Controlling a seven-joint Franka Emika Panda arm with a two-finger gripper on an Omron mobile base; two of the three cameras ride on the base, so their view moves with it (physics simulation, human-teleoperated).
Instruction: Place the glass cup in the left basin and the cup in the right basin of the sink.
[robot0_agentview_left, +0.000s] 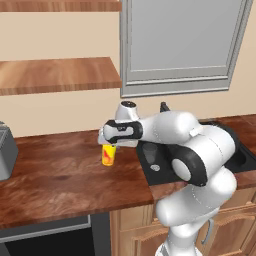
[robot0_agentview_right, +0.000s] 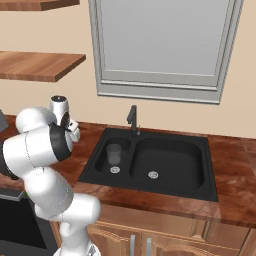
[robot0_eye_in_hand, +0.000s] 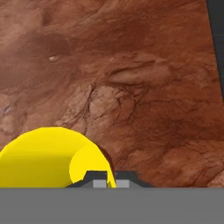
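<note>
Gripper (robot0_agentview_left: 109, 145) clamped on rim of cup (robot0_agentview_left: 108, 155), on counter (robot0_agentview_left: 55, 175) beside sink's (robot0_agentview_right: 210, 192) left edge. Glass cup (robot0_agentview_right: 114, 154) already stood in left basin (robot0_agentview_right: 100, 162). Cup to be lifted straight, kept upright, carried over to right basin (robot0_agentview_right: 170, 160).

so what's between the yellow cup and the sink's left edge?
Bare brown counter, seen in the left base view: nothing stands between the cup and the sink. The gripper is at the cup's rim.
</note>
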